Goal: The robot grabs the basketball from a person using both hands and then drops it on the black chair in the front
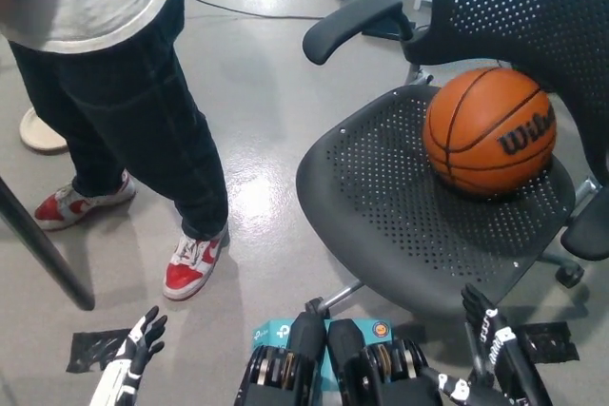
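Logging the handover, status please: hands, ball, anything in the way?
Left hand low at left, open, empty. Right hand low at right, empty. Basketball resting on black chair seat. Person stands left, clear of the chair.

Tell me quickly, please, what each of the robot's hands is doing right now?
Left hand: open, fingers spread, holding nothing, low at the lower left.
Right hand: open, empty by the lower right.

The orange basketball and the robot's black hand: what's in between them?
In the head view, only the perforated black chair seat lies between the orange basketball and the black right hand; nothing else sits on that stretch.
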